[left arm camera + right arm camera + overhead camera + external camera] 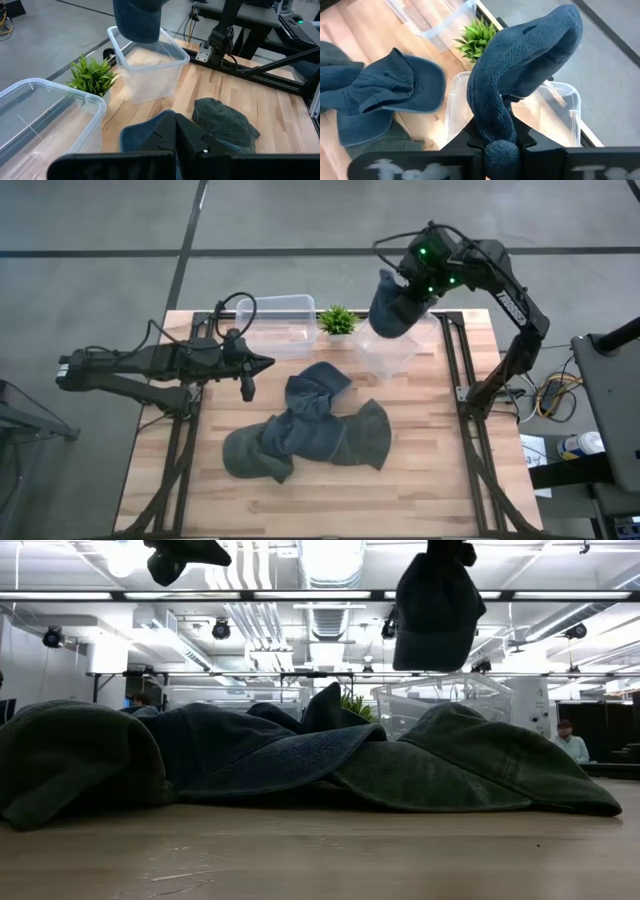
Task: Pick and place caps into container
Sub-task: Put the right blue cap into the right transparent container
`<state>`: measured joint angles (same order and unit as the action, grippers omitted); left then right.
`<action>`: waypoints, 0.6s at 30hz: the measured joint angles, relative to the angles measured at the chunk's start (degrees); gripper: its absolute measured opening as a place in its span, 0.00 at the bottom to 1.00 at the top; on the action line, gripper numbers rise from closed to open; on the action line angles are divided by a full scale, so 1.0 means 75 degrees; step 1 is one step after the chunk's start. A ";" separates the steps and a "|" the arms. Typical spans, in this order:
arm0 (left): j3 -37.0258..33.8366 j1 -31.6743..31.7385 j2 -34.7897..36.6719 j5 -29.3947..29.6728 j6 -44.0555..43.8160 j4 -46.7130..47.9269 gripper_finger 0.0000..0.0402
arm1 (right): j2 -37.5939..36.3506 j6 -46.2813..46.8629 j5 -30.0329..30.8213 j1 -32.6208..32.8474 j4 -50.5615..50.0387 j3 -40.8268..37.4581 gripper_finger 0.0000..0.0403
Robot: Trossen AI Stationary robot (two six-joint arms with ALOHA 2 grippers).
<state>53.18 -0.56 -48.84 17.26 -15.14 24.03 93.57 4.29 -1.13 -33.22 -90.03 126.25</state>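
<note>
Slate-blue floppy fabric cap (395, 308): grasped in right jaws, hanging over clear plastic tub (392, 350). Risk: draping over rim on release. Left jaws: idle beside table, shut.

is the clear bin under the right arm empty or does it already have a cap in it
Empty. The high and left wrist views show only bare clear plastic inside the bin. The blue cap hangs above it, held by the right tool.
</note>
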 joint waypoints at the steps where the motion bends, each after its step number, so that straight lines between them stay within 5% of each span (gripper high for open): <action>1: 0.0001 0.0000 0.0000 0.0000 0.0000 0.0000 0.00 | 0.0013 0.0004 -0.0001 -0.0022 0.0001 -0.0032 0.07; 18: 0.0001 0.0000 0.0000 0.0029 0.0177 0.0000 0.00 | 0.0019 0.0215 0.0440 -0.0084 0.0295 -0.1931 0.07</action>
<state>53.19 -0.56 -48.84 17.47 -13.81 24.03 93.71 5.91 2.17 -33.85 -87.82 111.77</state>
